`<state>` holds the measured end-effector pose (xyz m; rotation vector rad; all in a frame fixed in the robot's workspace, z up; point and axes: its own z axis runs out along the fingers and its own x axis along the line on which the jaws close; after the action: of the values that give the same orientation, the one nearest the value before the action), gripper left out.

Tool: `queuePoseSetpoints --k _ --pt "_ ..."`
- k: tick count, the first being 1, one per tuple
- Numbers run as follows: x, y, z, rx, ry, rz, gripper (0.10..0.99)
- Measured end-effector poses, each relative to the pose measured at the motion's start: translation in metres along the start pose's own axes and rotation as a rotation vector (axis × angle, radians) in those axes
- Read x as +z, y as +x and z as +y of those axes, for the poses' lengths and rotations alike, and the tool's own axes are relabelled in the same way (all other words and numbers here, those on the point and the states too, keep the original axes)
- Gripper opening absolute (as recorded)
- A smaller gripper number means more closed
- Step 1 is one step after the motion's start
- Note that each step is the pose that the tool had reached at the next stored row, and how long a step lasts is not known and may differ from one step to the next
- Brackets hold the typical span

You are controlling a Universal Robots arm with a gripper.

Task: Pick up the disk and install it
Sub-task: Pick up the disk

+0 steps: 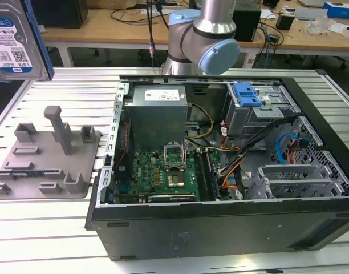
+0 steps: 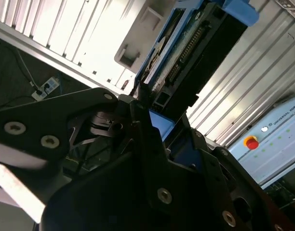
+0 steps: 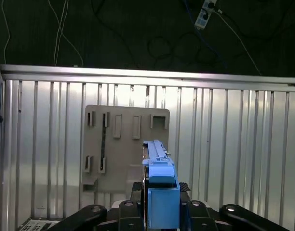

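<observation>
Disk, silver rect. hard drive w/ white-and-blue label in bright blue plastic carrier (image 1: 15, 40), is up off the table at the exterior view's far left, its carrier clamped btwn the fingers of my gripper (image 3: 159, 214). Under it: grey plastic fixture plate w/ posts (image 1: 46, 154) on ribbed aluminium table (image 1: 43, 228). Further right, open black computer case (image 1: 220, 228) lying flat: grey metal power box (image 1: 157, 111), green circuit board (image 1: 163, 174), loose cables (image 1: 243, 160) across the middle, small ridged blue latch (image 1: 247, 94) on the drive cage. Disk stands approx. upright, label face to the exterior camera. In the first wrist view it's edge-on, long axis running from my fingers toward the plate.
</observation>
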<state>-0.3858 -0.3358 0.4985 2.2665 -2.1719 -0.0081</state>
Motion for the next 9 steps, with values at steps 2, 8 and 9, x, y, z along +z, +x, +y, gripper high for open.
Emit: queuePoseSetpoints --k 2,8,9 --pt "-0.0003 0.0034 -0.0066 0.000 -0.002 0.0000 0.369" --pt "-0.0009 0.0195 -0.0352 0.000 -0.010 -0.0004 0.369" --pt "-0.0010 0.0217 -0.0390 0.000 -0.012 -0.0005 0.369"
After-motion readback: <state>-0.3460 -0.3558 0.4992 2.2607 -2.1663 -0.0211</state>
